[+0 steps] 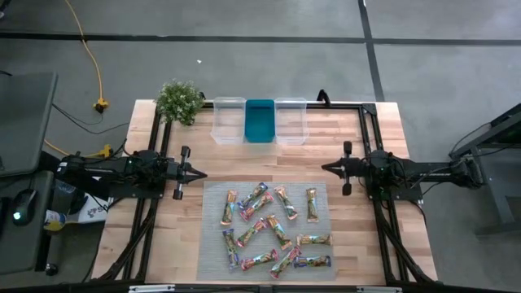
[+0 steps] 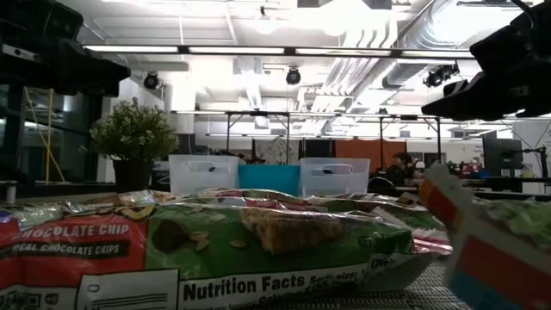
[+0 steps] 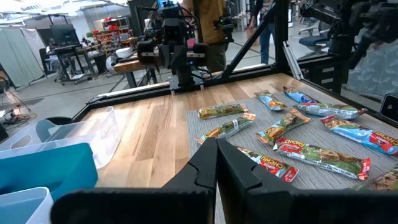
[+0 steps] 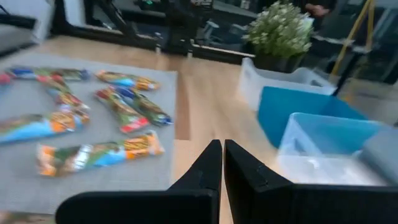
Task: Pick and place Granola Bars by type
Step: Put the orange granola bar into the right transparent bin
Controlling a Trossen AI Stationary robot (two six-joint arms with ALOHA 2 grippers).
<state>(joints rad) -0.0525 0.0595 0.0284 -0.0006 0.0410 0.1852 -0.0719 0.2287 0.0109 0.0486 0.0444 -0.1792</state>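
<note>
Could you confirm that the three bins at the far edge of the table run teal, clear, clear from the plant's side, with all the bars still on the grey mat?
Not quite: the teal bin sits in the middle, between the two clear bins, as the high view shows. The granola bars do all lie on the grey mat.

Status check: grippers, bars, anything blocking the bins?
Left gripper and right gripper shut, empty, flanking the mat. Granola bars all on mat. Three bins empty, path unobstructed.
</note>
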